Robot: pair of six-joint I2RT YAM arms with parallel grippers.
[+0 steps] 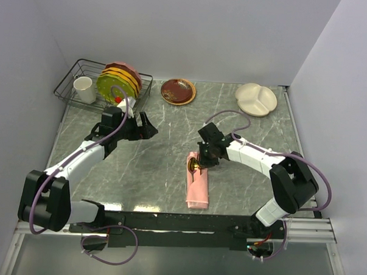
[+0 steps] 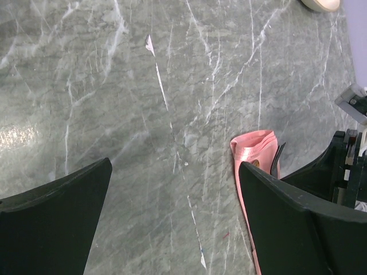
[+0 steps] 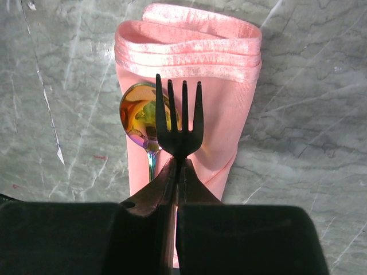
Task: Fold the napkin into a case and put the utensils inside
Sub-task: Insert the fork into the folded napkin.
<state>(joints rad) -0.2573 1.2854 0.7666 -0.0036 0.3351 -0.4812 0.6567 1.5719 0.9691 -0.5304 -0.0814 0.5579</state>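
Observation:
The napkin (image 1: 198, 188) lies folded into a narrow salmon-pink case (image 3: 221, 97) on the marble table, just in front of the right arm. A gold spoon (image 3: 137, 116) rests with its head on the cloth; my fingers hide its lower handle. My right gripper (image 3: 179, 163) is shut on the neck of the fork (image 3: 179, 123), whose tines point over the case toward its folded top end. In the top view the right gripper (image 1: 202, 158) is over the case's far end. My left gripper (image 1: 148, 127) stands open and holds nothing, left of the case (image 2: 252, 150).
A wire dish rack (image 1: 73, 78) with a white cup (image 1: 84, 89) and stacked plates (image 1: 118, 81) stands at the back left. A brown plate (image 1: 177, 91) sits at the back centre and a cream divided plate (image 1: 256, 99) at the back right.

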